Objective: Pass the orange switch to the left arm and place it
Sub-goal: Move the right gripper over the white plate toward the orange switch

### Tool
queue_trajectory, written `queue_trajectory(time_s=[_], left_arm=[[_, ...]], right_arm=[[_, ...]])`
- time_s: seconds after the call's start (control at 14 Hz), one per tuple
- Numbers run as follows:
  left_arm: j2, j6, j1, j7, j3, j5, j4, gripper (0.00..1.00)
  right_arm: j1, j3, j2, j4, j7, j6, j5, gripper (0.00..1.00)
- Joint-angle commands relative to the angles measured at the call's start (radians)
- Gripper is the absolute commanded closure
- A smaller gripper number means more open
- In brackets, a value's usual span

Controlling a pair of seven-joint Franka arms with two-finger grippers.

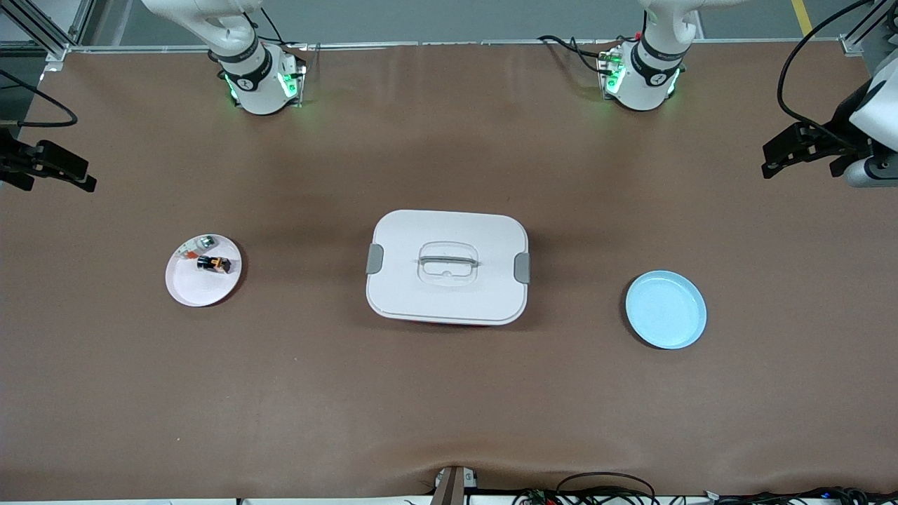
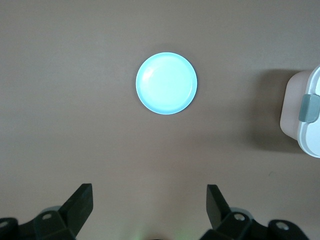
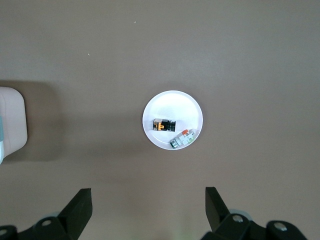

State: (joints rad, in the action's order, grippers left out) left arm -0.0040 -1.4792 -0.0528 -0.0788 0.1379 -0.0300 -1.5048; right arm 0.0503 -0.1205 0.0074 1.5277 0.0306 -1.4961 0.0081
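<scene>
The orange switch [image 1: 214, 264] [image 3: 164, 125], a tiny black block with an orange end, lies on a small white plate [image 1: 189, 287] [image 3: 170, 106] toward the right arm's end of the table. The large white box [image 1: 449, 298] with grey latches stands mid-table, its edge showing in both wrist views [image 2: 306, 125] [image 3: 11, 120]. My right gripper [image 3: 148, 196] [image 1: 56, 177] hangs open and empty, high over the table near the white plate. My left gripper [image 2: 149, 194] [image 1: 803, 165] hangs open and empty over the left arm's end, above a light blue plate [image 1: 666, 310] [image 2: 166, 83].
A small green-grey-red item [image 1: 198, 245] [image 3: 182, 138] shares the white plate, beside the switch. The blue plate has nothing on it. Brown table cover spreads around the box. Cables run along the table edge nearest the front camera.
</scene>
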Motion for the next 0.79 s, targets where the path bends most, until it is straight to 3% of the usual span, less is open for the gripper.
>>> queue_trajectory(time_s=[0.0, 0.71], left_arm=[[-0.01, 0.016, 0.001, -0.002, -0.001, -0.018, 0.003, 0.0], [0.001, 0.016, 0.004, -0.019, 0.008, -0.019, 0.017, 0.0]], right_arm=[[0.005, -0.001, 0.014, -0.02, -0.008, 0.019, 0.009, 0.0], [-0.007, -0.002, 0.095, 0.028, -0.009, 0.027, 0.0, 0.0]])
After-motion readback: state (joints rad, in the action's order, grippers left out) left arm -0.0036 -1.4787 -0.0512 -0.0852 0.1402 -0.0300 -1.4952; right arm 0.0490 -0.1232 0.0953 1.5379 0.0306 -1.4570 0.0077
